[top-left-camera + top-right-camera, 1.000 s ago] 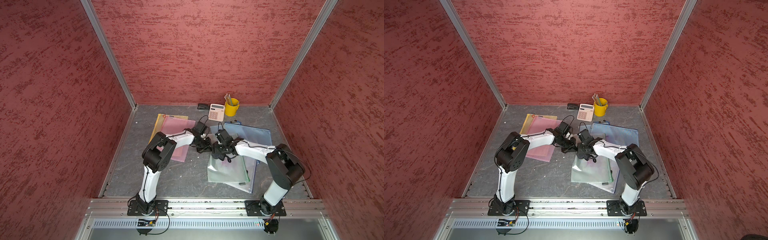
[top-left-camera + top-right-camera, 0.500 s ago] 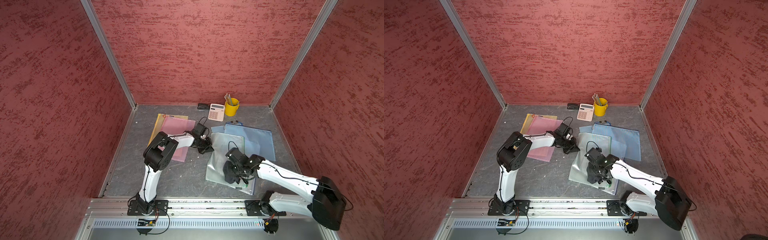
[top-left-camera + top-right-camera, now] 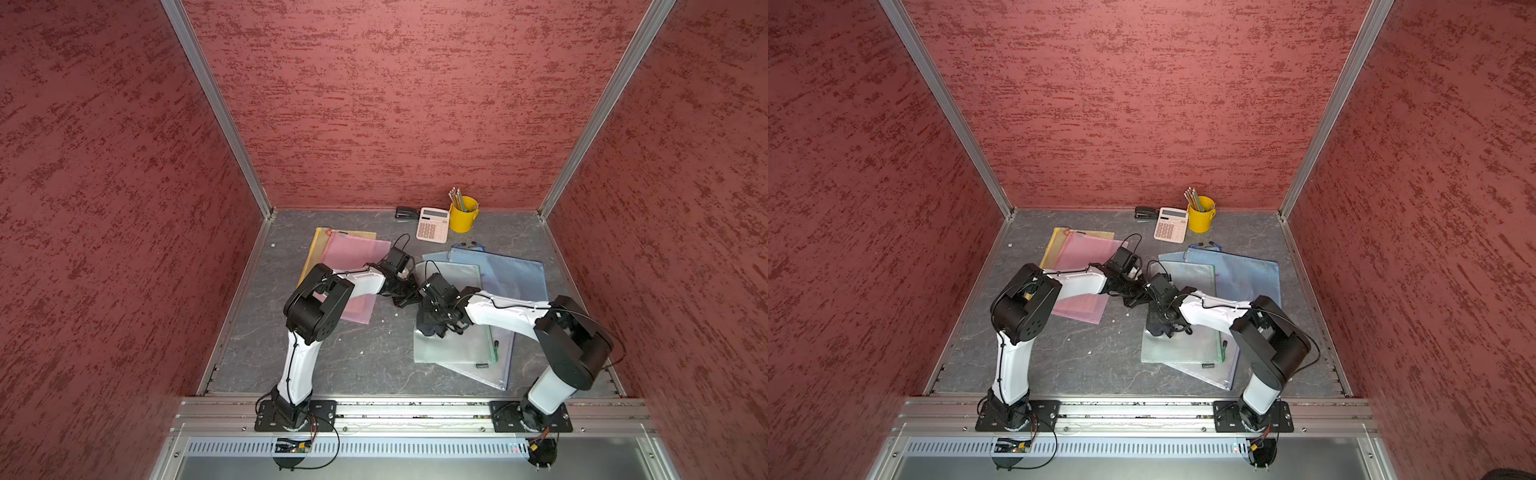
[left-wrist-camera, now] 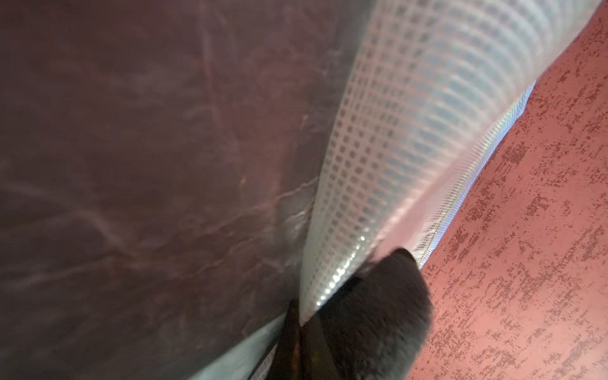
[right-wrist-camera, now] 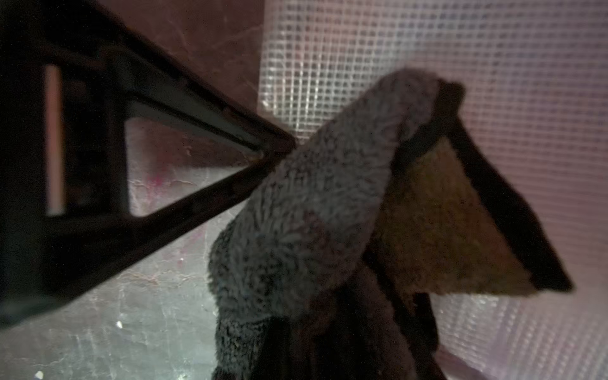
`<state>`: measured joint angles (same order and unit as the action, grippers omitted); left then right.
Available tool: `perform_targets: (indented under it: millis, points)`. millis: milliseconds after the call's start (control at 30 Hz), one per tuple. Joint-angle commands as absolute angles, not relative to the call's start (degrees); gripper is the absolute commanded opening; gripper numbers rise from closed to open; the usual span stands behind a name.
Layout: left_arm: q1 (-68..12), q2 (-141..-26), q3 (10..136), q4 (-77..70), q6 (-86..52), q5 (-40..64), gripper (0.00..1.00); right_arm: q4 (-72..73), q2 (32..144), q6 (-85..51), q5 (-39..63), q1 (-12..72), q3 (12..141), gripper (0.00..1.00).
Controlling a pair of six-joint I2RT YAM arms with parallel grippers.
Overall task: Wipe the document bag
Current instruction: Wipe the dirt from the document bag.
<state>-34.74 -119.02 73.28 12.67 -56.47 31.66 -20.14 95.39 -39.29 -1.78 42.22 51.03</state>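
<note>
The clear mesh document bag [image 3: 457, 345] [image 3: 1183, 347] lies flat on top of bluish bags. My left gripper [image 3: 409, 296] [image 3: 1136, 298] is shut on the bag's left edge; in the left wrist view the mesh bag [image 4: 394, 131] tapers into the closed left gripper [image 4: 297, 329]. My right gripper [image 3: 434, 322] [image 3: 1163, 322] is shut on a dark fuzzy cloth [image 3: 430, 329] [image 3: 1158, 330] that presses on the bag beside the left gripper. In the right wrist view the cloth [image 5: 312, 214] hides the jaws and touches the mesh bag [image 5: 493, 98].
A pink bag over a yellow one [image 3: 353, 266] lies under the left arm. Blue bags [image 3: 511, 274] stick out behind the clear one. A calculator [image 3: 433, 224], a yellow pencil cup [image 3: 463, 214] and a black stapler [image 3: 406, 213] stand by the back wall.
The right arm with the cloth went out to the bag's near part and has come back to the left edge by the left gripper. The left gripper has stayed put.
</note>
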Motion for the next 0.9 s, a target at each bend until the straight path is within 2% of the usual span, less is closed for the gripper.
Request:
perform_targets:
  millis: [0, 167, 300, 400, 500, 567, 700, 867]
  points:
    - [-33.41, -117.94, 72.85, 11.99, -54.24, 32.40, 0.00, -18.43, 97.50, -45.02, -2.25, 42.10, 42.15, 0.00]
    - [-31.15, -116.63, 71.07, 13.37, -51.06, 33.72, 0.00, -25.78, 87.78, -54.82, -6.56, 42.19, 31.05, 0.00]
    - [-29.59, -115.26, 68.96, 12.93, -49.92, 34.01, 0.00, -33.14, 74.09, -64.69, -3.53, 46.21, 24.54, 0.00]
    - [-29.31, -115.17, 68.38, 11.90, -49.92, 34.28, 0.00, -42.86, 69.78, -67.89, -4.45, 50.53, 28.63, 0.00]
    - [-29.75, -115.15, 68.23, 10.99, -49.90, 34.45, 0.00, -51.03, 68.55, -64.68, -13.20, 50.00, 39.74, 0.00]
    - [-30.28, -115.44, 68.42, 10.81, -49.87, 34.54, 0.00, -50.17, 71.67, -59.16, -16.59, 47.18, 48.19, 0.00]
    - [-31.65, -115.84, 68.91, 10.92, -49.66, 34.40, 0.00, -40.84, 86.14, -47.49, -17.50, 43.90, 61.94, 0.00]
    - [-32.23, -115.84, 68.64, 10.85, -50.14, 33.50, 0.00, -29.85, 101.59, -42.17, -15.69, 41.46, 65.19, 0.00]
